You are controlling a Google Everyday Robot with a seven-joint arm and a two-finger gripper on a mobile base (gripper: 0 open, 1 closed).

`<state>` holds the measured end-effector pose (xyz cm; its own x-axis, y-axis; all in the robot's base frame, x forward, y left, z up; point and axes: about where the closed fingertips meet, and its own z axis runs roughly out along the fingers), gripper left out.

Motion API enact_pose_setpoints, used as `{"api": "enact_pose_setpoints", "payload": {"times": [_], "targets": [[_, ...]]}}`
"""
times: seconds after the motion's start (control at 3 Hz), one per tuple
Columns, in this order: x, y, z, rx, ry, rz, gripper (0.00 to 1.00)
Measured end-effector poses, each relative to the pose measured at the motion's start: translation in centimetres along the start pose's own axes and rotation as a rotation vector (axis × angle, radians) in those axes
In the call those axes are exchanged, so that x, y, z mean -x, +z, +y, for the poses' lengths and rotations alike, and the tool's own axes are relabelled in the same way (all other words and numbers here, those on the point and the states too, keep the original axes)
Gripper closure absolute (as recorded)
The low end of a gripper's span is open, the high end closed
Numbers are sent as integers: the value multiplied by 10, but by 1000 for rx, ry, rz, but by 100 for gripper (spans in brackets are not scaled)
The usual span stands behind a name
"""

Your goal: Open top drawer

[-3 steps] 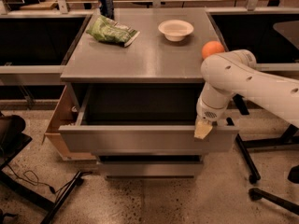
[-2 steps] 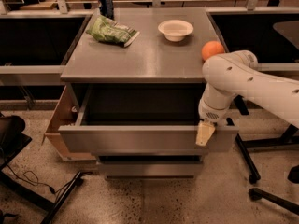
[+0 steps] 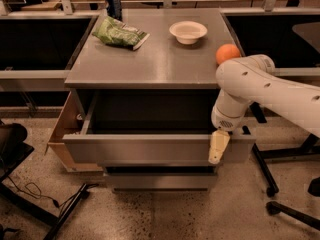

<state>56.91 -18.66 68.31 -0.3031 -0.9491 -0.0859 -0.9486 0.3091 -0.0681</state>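
The top drawer is pulled well out of the grey metal cabinet; its flat handleless front faces me and its deep box is dark inside. My gripper hangs from the white arm at the right end of the drawer front, its cream fingers pointing down over the front panel's upper edge. The one shorter drawer front below stays closed.
On the cabinet top lie a green chip bag, a white bowl, an orange and a blue can. A wooden side panel stands at the left. Chair legs stand at the right, a dark chair base at the left.
The drawer has come no further out toward me, and the gripper has stayed at its front, its fingers now opened wider.
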Motion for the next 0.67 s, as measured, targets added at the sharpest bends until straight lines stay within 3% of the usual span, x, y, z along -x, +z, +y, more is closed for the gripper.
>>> {"api": "enact_pose_setpoints", "payload": {"times": [0.33,0.67], "targets": [[-10,15,29,46,8,25,19],[-12,18,73,102,-9,97,42]]}}
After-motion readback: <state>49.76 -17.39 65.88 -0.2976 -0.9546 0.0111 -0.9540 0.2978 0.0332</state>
